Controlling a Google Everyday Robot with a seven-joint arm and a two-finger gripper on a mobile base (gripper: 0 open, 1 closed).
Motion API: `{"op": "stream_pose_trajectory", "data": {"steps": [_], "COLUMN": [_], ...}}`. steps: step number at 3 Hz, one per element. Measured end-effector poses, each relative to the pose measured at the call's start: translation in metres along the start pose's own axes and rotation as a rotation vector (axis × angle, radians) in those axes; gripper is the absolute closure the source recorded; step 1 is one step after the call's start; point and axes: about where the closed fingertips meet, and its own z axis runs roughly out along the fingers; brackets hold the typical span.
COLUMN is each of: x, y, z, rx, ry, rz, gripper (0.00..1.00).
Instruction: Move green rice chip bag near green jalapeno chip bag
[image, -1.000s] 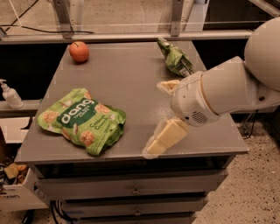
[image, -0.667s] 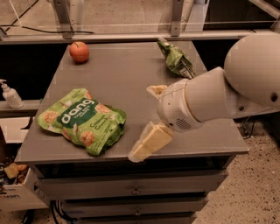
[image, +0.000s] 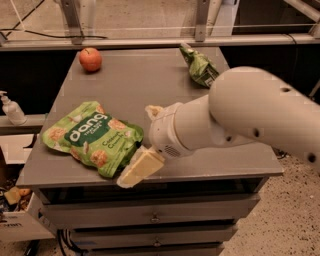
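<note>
The green rice chip bag (image: 92, 137), wide and light green with white "dang" lettering, lies flat at the front left of the grey table (image: 145, 80). The green jalapeno chip bag (image: 200, 67), small and darker green, lies at the back right of the table. My gripper (image: 145, 142) is open at the rice bag's right edge, near the table's front. One cream finger (image: 141, 169) hangs at the bag's front right corner and the other (image: 153, 111) stands behind it. The big white arm covers the table's front right.
A red apple (image: 90, 59) sits at the back left of the table. Drawers (image: 155, 217) run below the tabletop. A white pump bottle (image: 11, 109) stands on a ledge to the left, and a box (image: 15, 220) sits on the floor at lower left.
My arm and gripper have swung left along the table's front, from right of centre to the rice bag's right edge. The bags and the apple have not moved.
</note>
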Motion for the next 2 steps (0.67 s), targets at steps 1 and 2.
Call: {"op": "stream_pose_trajectory", "data": {"steps": [1,2], "x": [-0.008,-0.017], "y": [0.005,0.01], "z": [0.034,0.059], "rx": [-0.012,-0.029], "ry": [-0.018,-0.028], "rz": [0.039,0.049], "gripper": [0.0,0.18]}}
